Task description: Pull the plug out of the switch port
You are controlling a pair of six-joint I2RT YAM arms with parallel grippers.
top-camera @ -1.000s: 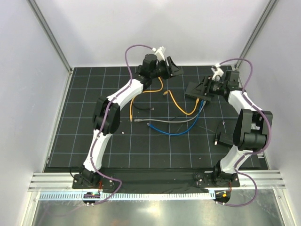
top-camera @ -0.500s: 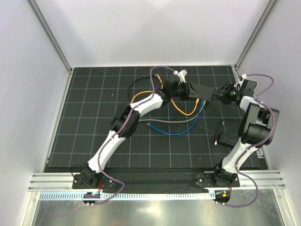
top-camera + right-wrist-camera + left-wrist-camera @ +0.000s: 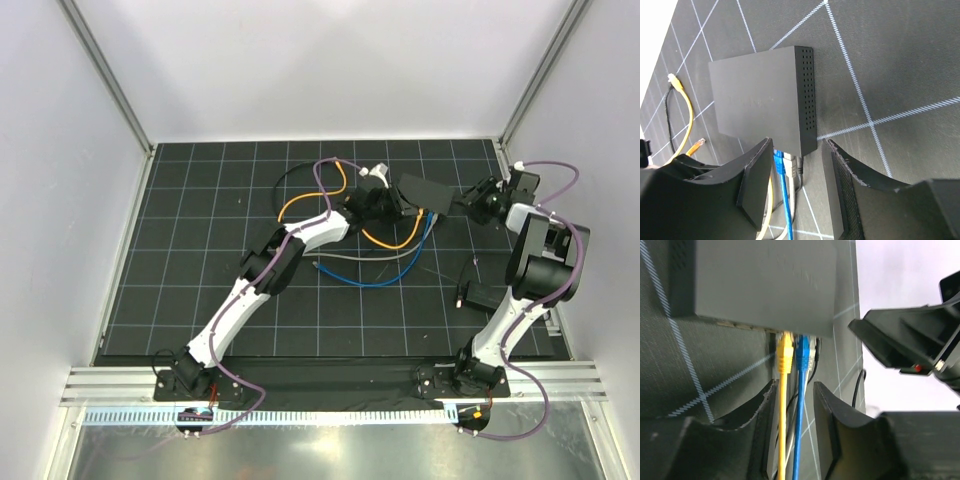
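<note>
The switch (image 3: pixel 425 188) is a flat matte-black box lying at the back right of the mat. Yellow (image 3: pixel 784 352), blue (image 3: pixel 802 352) and grey (image 3: pixel 811 358) plugs sit in its ports side by side. My left gripper (image 3: pixel 792 407) is open just short of the port edge. The yellow and blue cables run between its fingers (image 3: pixel 832 425) with gaps on both sides. My right gripper (image 3: pixel 797 167) is also open and is held off to the right of the switch, touching nothing. From above, the two grippers (image 3: pixel 398 205) (image 3: pixel 462 203) flank the switch.
A thin black power lead (image 3: pixel 801 172) leaves the switch beside the grey plug. Loose orange (image 3: pixel 290 205), black (image 3: pixel 290 176), grey (image 3: pixel 360 257) and blue (image 3: pixel 372 282) cables lie across the mat. A small black block (image 3: pixel 478 295) sits near the right arm. White walls close in the mat.
My left arm swung from the back left across to the switch's port edge and its jaws narrowed. My right gripper drew back from over the switch to its right side.
</note>
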